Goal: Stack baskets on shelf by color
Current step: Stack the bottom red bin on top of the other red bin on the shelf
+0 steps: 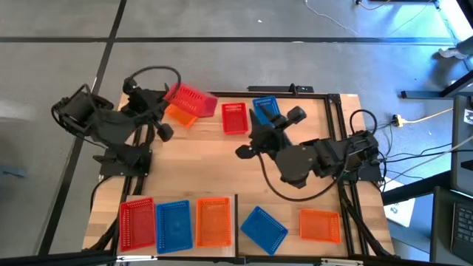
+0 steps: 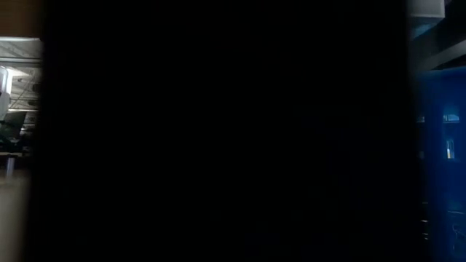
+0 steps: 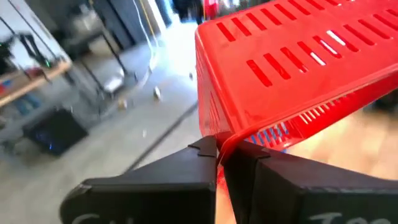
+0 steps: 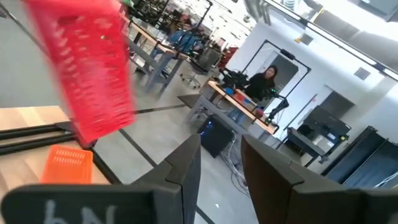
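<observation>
My left gripper [image 1: 168, 103] is at the table's far left, shut on a red basket [image 1: 192, 100] held over an orange basket [image 1: 178, 115]. The right wrist view shows the red basket [image 4: 93, 68] in the air above the orange one [image 4: 67, 164]. A second red basket [image 1: 234, 118] and a blue basket [image 1: 264, 108] rest on the far part of the table. My right gripper [image 1: 255, 133] is open and empty beside the blue basket. Red [image 1: 137, 224], blue [image 1: 174, 224] and orange [image 1: 213, 221] baskets sit in a row on the shelf [image 1: 185, 198] at the near left. My left gripper pinches the red basket's rim [image 3: 225, 140] near a corner between its two fingers [image 3: 199, 163]. The basket is lifted clear of the table and steeply tilted. Its slotted side wall is turned toward the wrist camera.
A blue basket [image 1: 263, 227], turned askew, and an orange basket [image 1: 320, 224] lie at the table's near right. Black frame rails [image 1: 336, 111] run along the far and right edges. The low view is almost wholly dark, blocked by something close.
</observation>
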### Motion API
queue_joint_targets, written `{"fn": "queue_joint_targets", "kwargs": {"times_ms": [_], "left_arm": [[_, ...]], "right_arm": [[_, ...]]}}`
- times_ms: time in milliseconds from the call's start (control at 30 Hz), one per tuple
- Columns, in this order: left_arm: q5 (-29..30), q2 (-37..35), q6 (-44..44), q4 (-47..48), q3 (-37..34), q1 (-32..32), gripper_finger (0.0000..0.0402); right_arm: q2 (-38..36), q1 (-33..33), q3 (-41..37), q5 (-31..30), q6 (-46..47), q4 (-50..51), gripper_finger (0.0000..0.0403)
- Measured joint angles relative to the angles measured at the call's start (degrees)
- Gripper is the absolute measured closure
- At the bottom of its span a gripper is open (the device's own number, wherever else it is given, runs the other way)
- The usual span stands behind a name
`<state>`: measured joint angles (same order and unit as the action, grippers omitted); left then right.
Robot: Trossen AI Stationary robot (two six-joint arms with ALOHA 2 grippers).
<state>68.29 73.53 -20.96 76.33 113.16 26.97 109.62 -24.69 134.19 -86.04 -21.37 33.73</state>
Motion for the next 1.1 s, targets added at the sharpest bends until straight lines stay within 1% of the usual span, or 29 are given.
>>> {"fn": "queue_joint_targets", "kwargs": {"times_ms": [100,133,167,233,333,433,567,700,833,900,1033,1100], "left_arm": [[-3.89,-0.12,-13.44,13.28,1.11,0.10,0.0401],[-5.35,-0.42,-16.69,14.30,0.88,0.07,0.0401],[-7.07,-1.13,-17.02,13.10,0.12,0.05,0.0401],[-12.81,-2.86,-17.19,11.37,-0.22,0.90,0.0401],[-18.43,-5.24,-25.69,13.88,-0.32,2.18,0.0401],[-24.47,-7.85,-29.97,13.95,-2.00,3.17,0.0401],[-30.40,-10.92,-31.52,13.64,-4.60,3.59,0.0401],[-34.47,-14.65,-34.64,13.68,-9.13,3.67,0.0401],[-41.09,-18.86,-41.79,13.76,-14.28,5.04,0.0401],[-46.38,-20.37,-45.01,13.76,-15.72,6.02,0.0401],[-55.75,-22.34,-51.99,13.66,-16.39,7.41,0.0401],[-58.92,-23.04,-55.98,13.66,-16.41,7.80,0.0401]], "right_arm": [[-0.48,-0.06,-0.04,0.00,1.35,1.58,0.0286],[-0.54,-0.06,-0.04,0.33,2.33,2.06,0.0286],[-0.61,-0.05,-0.04,0.47,3.14,2.59,0.0286],[-0.65,0.23,-0.04,0.19,3.20,2.60,0.0286],[-0.65,0.61,-0.04,0.19,3.31,2.62,0.0286],[-0.65,1.03,-0.04,0.20,5.13,2.62,0.0286],[-0.65,1.16,-0.04,0.20,6.20,2.60,0.0286],[-0.65,1.16,-0.04,0.73,8.87,2.60,0.0286],[-0.65,1.16,-0.04,1.00,10.87,2.58,0.0286],[-0.65,1.16,-0.04,1.05,11.98,2.58,0.0286],[-0.65,1.16,-0.04,1.07,14.58,2.58,0.0286],[-0.65,1.16,-0.04,1.11,16.50,2.58,0.0286]]}}
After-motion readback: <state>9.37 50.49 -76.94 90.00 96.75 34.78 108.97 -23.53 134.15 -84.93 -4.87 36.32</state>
